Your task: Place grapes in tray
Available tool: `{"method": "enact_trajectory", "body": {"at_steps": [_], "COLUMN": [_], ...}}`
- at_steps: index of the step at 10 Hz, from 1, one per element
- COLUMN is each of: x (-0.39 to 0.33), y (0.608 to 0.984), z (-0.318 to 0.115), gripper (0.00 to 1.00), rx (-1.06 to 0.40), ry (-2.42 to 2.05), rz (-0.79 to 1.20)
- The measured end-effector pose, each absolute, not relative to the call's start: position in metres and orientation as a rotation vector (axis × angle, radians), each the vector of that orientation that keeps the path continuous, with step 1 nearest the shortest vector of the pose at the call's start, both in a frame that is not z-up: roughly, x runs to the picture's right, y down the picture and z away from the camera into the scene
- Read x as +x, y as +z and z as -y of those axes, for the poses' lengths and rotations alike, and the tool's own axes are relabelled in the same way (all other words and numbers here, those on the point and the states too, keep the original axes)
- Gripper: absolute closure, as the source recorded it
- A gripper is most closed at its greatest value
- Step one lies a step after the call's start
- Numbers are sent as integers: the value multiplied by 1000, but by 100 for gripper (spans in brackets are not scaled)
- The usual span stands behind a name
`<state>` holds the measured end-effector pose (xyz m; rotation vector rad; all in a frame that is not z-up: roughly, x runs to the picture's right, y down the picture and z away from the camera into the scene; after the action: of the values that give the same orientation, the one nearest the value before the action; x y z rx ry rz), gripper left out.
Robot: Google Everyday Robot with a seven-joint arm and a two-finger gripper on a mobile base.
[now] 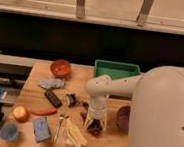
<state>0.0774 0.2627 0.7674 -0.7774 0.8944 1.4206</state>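
Observation:
The grapes [95, 128] are a dark red-purple cluster lying on the wooden table [37, 99] near its front middle. My gripper [95, 121] points down at a slant right over the cluster, its tips at the berries. The white arm [115, 86] reaches in from the right. The green tray [117, 69] stands at the back of the table, behind the arm, and its front part is hidden by my white arm.
An orange-red bowl [60, 67] stands back left. A purple bowl [124, 117] is right of the grapes. A grey cloth [50, 83], a black bar [53, 98], a red chili [43, 112], an orange fruit [20, 113], a blue sponge [41, 129], a fork [58, 127] and a blue cup [9, 131] lie to the left.

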Motion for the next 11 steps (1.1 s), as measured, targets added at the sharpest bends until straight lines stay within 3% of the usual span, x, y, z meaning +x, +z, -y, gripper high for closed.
{"method": "enact_trajectory", "body": {"at_steps": [3, 7, 11], "x": [84, 78, 87], "y": [758, 714, 668], "z": [-255, -219, -143], "gripper": [97, 100, 100], "rx": [-775, -753, -621], "ry": [1457, 1487, 1570], "rz": [-857, -727, -555]}}
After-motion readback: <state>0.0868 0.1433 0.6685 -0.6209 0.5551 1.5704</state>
